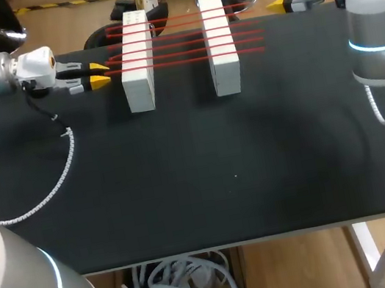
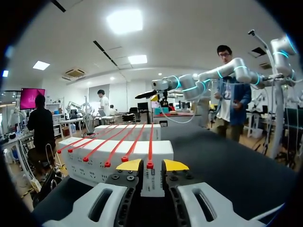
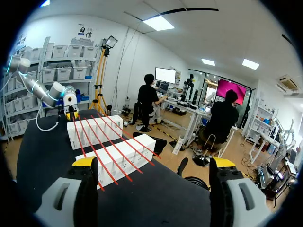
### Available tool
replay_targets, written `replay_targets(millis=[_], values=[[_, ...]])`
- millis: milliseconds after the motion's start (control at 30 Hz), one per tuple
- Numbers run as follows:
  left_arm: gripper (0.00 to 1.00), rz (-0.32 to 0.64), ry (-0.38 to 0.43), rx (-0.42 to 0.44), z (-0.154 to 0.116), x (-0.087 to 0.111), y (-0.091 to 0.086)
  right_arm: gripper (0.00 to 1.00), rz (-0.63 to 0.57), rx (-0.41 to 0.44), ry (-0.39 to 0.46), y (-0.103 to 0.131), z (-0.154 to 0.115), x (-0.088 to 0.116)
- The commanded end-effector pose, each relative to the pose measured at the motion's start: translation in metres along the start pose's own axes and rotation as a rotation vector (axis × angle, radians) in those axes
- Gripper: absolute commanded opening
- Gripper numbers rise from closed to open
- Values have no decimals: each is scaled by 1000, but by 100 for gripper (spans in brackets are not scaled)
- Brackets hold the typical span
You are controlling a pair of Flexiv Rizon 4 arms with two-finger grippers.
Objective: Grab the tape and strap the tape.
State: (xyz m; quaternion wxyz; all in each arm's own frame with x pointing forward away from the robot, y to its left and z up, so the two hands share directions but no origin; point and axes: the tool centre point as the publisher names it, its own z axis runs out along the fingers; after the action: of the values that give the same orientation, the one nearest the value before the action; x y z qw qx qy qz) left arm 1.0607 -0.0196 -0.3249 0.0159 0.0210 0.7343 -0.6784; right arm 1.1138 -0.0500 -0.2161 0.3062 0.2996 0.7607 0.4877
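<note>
**A:** Upper left of the head view: the left gripper [image 1: 98, 75] sits low over the black table [image 1: 207, 186], its yellow tips just beside the left white block [image 1: 135, 64]. A coiled white cable [image 1: 69, 162] trails from that arm down the left side.

**B:** And from its wrist?

**A:** The fingers [image 2: 129, 165] stand a narrow gap apart. The knobbed end of one red tape [image 2: 150, 146] sits in line with that gap. Neither finger is seen pressing it, so nothing is held.

**B:** The rest of the tape?

**A:** The red tapes [image 1: 175, 46] run taut side by side across the upper middle, over the left block and the right white block [image 1: 221, 46].

**B:** Far right?

**A:** The right gripper [image 1: 278, 3] hangs in the upper right, well apart from the blocks. In its wrist view its fingers [image 3: 89, 189] are spread wide and empty, with blocks and tapes well ahead of them.
</note>
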Motion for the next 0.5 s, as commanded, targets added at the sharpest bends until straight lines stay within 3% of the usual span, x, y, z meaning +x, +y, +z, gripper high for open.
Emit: replay_targets(millis=[33,367,500], values=[[20,-1,6,10,0,-3,4,100,0,0,0,0,0,0],[13,0,7,17,2,-2,4,100,0,0,0,0,0,0],[5,0,8,16,2,-2,4,100,0,0,0,0,0,0]])
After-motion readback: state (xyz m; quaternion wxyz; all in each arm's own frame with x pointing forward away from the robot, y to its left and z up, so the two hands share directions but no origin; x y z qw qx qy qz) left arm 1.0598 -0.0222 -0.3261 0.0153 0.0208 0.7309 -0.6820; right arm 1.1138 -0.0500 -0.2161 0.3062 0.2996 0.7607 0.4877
